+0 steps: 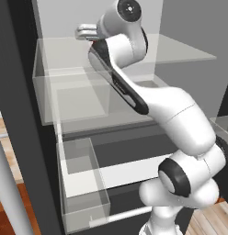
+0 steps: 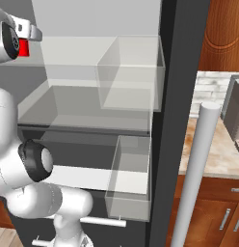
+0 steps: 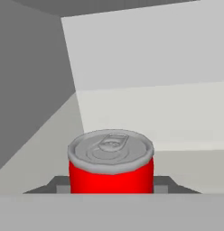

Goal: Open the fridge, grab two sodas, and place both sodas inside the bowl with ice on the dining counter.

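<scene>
Left base view first. Far left, dark edge of the fridge [image 1: 24, 114], standing wide open. Just right of that, clear bins [image 1: 83, 183], one big up high and one smaller down low. Up top, left of centre, gripper [image 1: 83, 32] poking into the white interior just above the top shelf [image 1: 180, 50]. From there, white arm [image 1: 180, 119] sloping down to the lower right corner.

Right base view next. Upper left corner, same hand, with a sliver of red can [image 2: 23, 47] tucked right under it, over the upper shelf. Around centre, another pair of clear bins, one above the other. Right of those, dark fridge edge top to bottom, then a pale bar handle [image 2: 196, 178] running down toward the lower left. Far right, wood cabinets [image 2: 213, 217] under a pale counter [image 2: 208, 144].

Hand view last. Can dead centre at the bottom, upright, silver lid and pull tab facing up, white fridge walls behind it. Dark fingers [image 3: 57, 186] snug against it on the left and on the right, so clamped on the can, not loose. Can't tell whether lifted off the shelf or resting on it.
</scene>
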### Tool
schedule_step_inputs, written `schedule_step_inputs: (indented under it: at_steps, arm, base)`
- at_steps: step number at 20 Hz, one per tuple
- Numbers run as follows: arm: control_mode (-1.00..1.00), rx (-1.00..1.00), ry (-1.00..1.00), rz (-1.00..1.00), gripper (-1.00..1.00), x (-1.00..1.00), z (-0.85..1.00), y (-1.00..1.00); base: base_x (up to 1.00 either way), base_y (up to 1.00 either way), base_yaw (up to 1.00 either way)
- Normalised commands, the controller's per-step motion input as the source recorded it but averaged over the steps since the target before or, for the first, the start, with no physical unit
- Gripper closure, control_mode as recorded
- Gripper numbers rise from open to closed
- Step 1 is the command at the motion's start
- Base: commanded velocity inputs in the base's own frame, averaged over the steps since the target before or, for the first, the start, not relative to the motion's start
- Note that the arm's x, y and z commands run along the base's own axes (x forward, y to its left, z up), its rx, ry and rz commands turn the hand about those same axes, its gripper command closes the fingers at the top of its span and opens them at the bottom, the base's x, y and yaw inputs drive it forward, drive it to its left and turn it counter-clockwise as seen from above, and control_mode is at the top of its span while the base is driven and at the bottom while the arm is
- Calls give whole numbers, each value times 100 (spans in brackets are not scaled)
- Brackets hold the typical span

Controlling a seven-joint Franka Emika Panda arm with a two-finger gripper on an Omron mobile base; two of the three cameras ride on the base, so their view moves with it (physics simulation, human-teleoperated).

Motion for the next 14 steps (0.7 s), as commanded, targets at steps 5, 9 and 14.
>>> schedule_step_inputs:
  at_steps: [5, 9, 14]
  arm:
    - [-100, 0, -18, 5, 100, -100, 0, -63]
    - [-100, 0, -10, 3, 100, -100, -3, -47]
    - [-100, 1, -1, 1, 100, -100, 0, -38]
  base:
    - [0, 0, 0]
    - [0, 0, 0]
    - [0, 0, 0]
